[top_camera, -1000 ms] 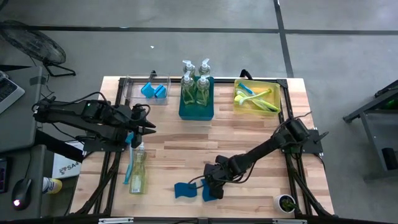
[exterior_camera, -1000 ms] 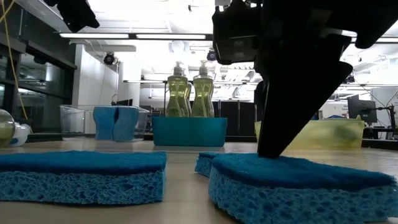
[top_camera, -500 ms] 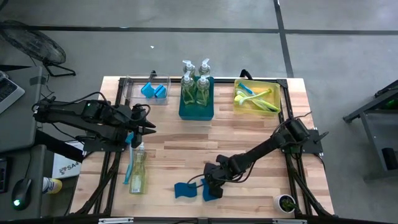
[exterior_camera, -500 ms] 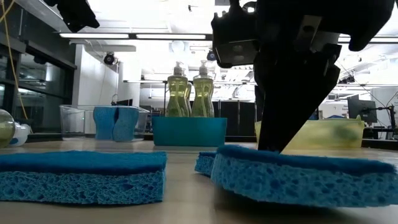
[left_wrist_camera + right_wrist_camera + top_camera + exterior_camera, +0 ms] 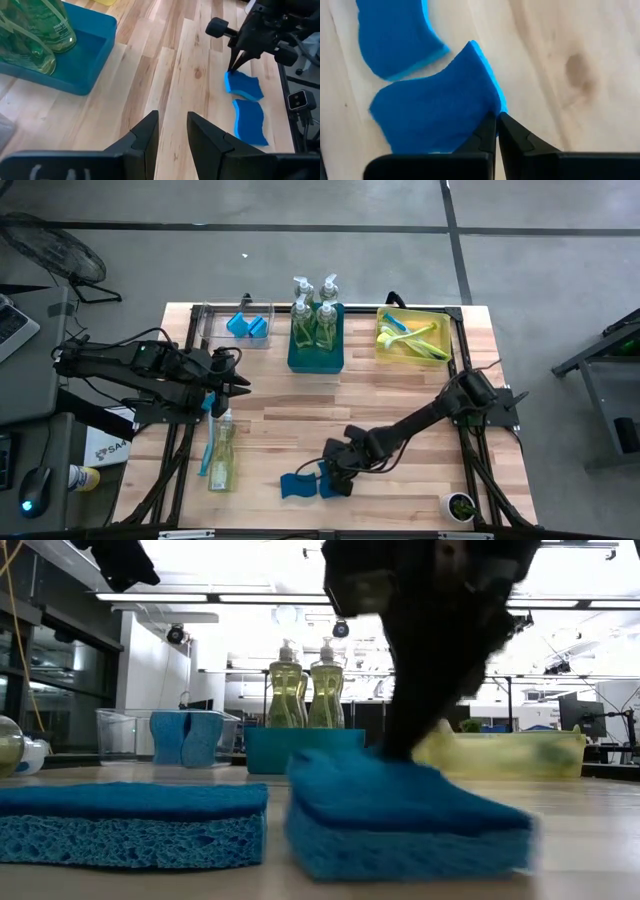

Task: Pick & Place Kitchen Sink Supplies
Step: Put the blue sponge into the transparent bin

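Note:
My right gripper [image 5: 337,467] is low over the table's near middle, shut on a blue wavy-edged sponge [image 5: 330,481]; in the low view this sponge [image 5: 400,815] fills the foreground. A second blue sponge [image 5: 293,486] lies flat just to its left. My left gripper [image 5: 172,125] hovers open above the table's left side, touching nothing. Below it a clear soap bottle [image 5: 222,455] and a blue dish brush [image 5: 207,448] lie on their sides on the wood. My right gripper pinches the sponge between its two fingers at one edge, near a corner [image 5: 493,107]. The fingers come from above, slanting down from the table's right. The sponge sits tilted, its held edge raised; whether its underside is clear of the table I cannot tell.
Along the far edge stand a clear bin [image 5: 212,330] holding blue sponges, a teal bin [image 5: 315,358] with upright soap bottles [image 5: 315,315], and a yellow bin [image 5: 432,315] with lime-green and blue brushes. Bare wood lies between the bins and the near sponges.
My right gripper has moved a little toward the table's left and carried the sponge with it. The sponge first lay flat, then tipped up at the held edge, and now stands closer to the second sponge.

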`<state>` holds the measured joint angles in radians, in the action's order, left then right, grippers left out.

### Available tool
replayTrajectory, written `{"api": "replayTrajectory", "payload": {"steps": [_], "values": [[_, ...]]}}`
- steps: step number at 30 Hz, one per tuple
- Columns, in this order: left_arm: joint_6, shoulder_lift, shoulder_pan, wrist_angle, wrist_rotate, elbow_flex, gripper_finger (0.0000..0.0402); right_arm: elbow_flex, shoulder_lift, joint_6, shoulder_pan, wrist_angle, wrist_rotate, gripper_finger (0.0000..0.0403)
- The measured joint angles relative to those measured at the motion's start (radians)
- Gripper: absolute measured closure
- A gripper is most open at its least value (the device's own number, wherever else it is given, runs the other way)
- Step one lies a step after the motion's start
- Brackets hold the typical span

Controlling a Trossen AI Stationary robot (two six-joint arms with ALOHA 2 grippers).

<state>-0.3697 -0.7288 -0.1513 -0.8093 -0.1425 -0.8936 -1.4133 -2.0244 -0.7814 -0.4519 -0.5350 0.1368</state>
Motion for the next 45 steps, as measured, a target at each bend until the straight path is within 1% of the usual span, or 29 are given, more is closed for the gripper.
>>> {"api": "replayTrajectory", "payload": {"steps": [3,6,10,12,16,22,24,29,32,34,36,41,43,45], "values": [[-0.006,0.000,0.000,0.000,0.000,0.000,0.0302,-0.062,0.000,0.051,0.014,-0.072,0.041,0.0402],[-0.018,0.000,0.000,0.000,0.000,0.000,0.0302,-0.137,0.000,0.108,0.033,-0.184,0.101,0.0402],[-0.032,0.000,0.000,0.000,0.000,0.000,0.0302,-0.246,0.000,0.181,0.061,-0.323,0.218,0.0402],[-0.039,0.000,0.000,0.001,0.000,0.000,0.0302,-0.303,0.000,0.228,0.079,-0.366,0.283,0.0402],[-0.062,-0.003,0.000,0.014,-0.006,0.000,0.0302,-0.400,0.000,0.345,0.119,-0.398,0.377,0.0403],[-0.060,-0.014,0.000,0.129,-0.007,0.000,0.0302,-0.493,0.001,0.518,0.182,-0.380,0.428,0.0403],[-0.057,-0.023,0.000,0.161,-0.009,-0.001,0.0302,-0.513,0.001,0.568,0.199,-0.364,0.435,0.0403],[-0.054,-0.056,0.000,0.171,-0.030,-0.001,0.0302,-0.526,0.001,0.672,0.234,-0.289,0.445,0.0403],[-0.037,-0.092,0.000,0.193,-0.032,0.000,0.0292,-0.526,0.001,0.742,0.250,-0.217,0.443,0.0402],[-0.030,-0.115,0.000,0.201,-0.027,0.000,0.0274,-0.526,0.001,0.785,0.260,-0.180,0.428,0.0402],[-0.028,-0.142,0.000,0.230,-0.027,-0.003,0.0247,-0.526,0.001,0.826,0.270,-0.157,0.419,0.0402],[-0.028,-0.189,0.000,0.233,-0.027,-0.025,0.0182,-0.526,0.001,0.891,0.291,-0.166,0.405,0.0402],[-0.028,-0.198,0.000,0.228,-0.036,-0.037,0.0168,-0.526,0.001,0.917,0.297,-0.162,0.384,0.0402],[-0.028,-0.208,0.000,0.225,-0.060,-0.050,0.0161,-0.526,0.001,0.952,0.303,-0.159,0.363,0.0402]]}}
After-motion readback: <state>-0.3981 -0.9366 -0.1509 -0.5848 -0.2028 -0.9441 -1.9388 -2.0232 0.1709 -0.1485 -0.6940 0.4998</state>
